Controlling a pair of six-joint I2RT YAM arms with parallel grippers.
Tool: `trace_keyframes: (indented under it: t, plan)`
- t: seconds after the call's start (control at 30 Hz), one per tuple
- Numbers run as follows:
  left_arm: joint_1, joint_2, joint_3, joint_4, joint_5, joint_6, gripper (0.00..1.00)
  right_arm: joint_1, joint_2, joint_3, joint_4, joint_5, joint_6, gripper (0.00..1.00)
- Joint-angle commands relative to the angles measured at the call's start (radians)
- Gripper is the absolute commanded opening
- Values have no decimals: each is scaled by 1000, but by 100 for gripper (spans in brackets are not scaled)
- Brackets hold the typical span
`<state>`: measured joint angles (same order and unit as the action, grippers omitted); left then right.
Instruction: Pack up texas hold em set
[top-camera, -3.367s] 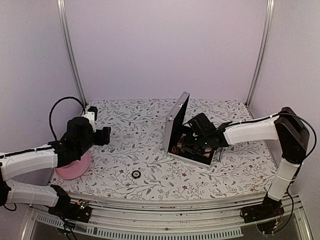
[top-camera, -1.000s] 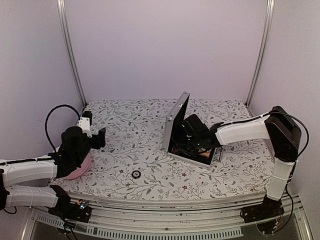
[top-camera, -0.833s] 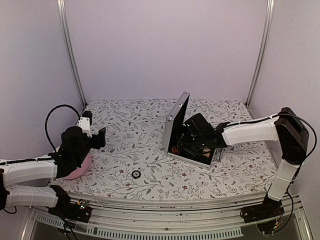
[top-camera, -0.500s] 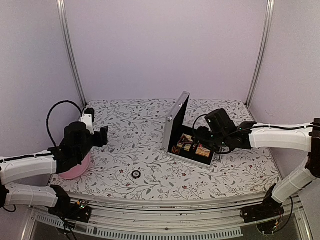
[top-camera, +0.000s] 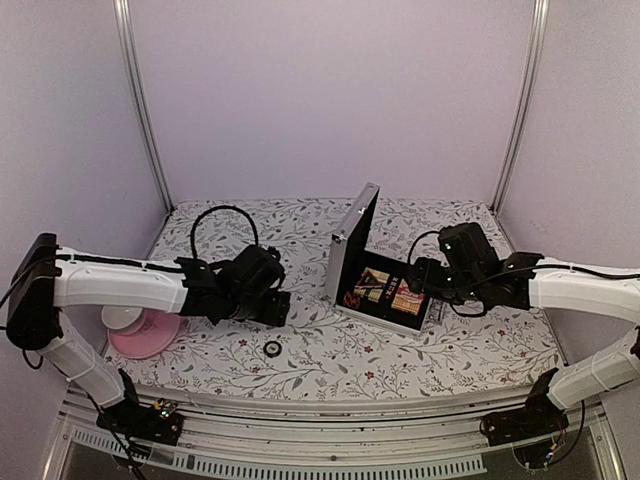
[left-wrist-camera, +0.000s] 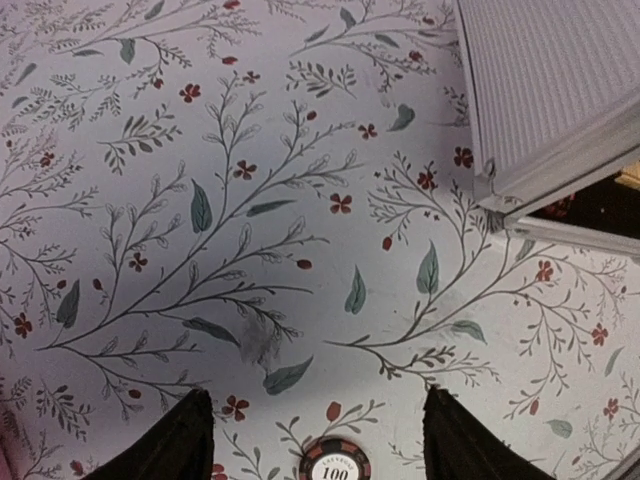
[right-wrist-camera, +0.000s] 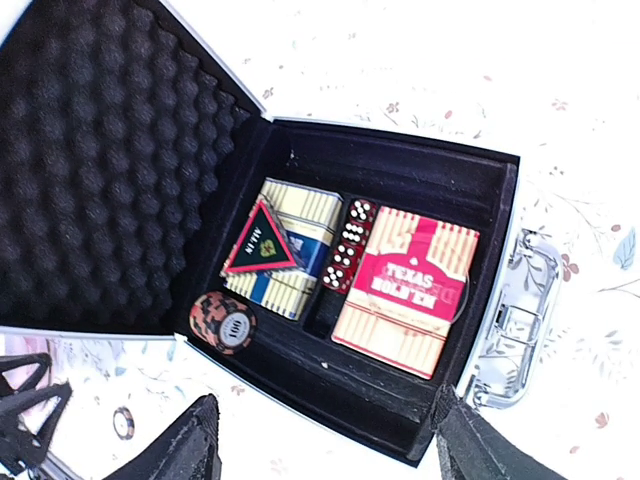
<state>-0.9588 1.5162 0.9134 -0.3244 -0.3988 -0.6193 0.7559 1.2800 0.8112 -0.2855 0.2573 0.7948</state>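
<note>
The texas hold em set's silver case (top-camera: 352, 240) stands open on the table, its lid upright. Inside (right-wrist-camera: 400, 190) lie a yellow and blue card pack (right-wrist-camera: 300, 215) with a triangular token (right-wrist-camera: 262, 245) on it, red dice (right-wrist-camera: 345, 245), a red card pack (right-wrist-camera: 405, 290) and an orange chip stack (right-wrist-camera: 222, 322). My right gripper (right-wrist-camera: 322, 400) hovers open over the case's front wall, holding nothing. One loose chip (left-wrist-camera: 335, 463) lies on the cloth (top-camera: 272, 348). My left gripper (left-wrist-camera: 316, 393) is open just above it, a finger on each side.
A pink plate (top-camera: 165, 330) with a white bowl (top-camera: 122, 317) sits at the table's left edge. The case's metal handle (right-wrist-camera: 510, 320) sticks out toward the right. Its ribbed lid (left-wrist-camera: 540, 90) rises close to the right of my left gripper.
The left arm has swung from the pink plate to mid-table, over the loose chip. The right gripper has pulled back out of the case to the right and opened.
</note>
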Motion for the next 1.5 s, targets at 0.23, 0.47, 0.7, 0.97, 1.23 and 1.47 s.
trace_keyframes:
  t: [0.23, 0.47, 0.7, 0.97, 1.23, 1.47]
  plan:
    - [-36, 143, 105, -292, 154, -124, 72, -10, -32, -83, 78, -36, -21, 73]
    - [-37, 176, 109, -294, 189, -116, 70, -11, -9, -100, 109, -65, -17, 74]
    - [-36, 213, 121, -277, 227, -89, 66, -12, 11, -108, 128, -85, -1, 74]
    - [-36, 247, 119, -281, 231, -82, 57, -12, 35, -106, 143, -103, 7, 74]
    - [-38, 264, 101, -281, 237, -73, 52, -13, 54, -103, 154, -116, 18, 74]
    - [-40, 271, 92, -306, 236, -71, 49, -13, 63, -105, 158, -121, 26, 74]
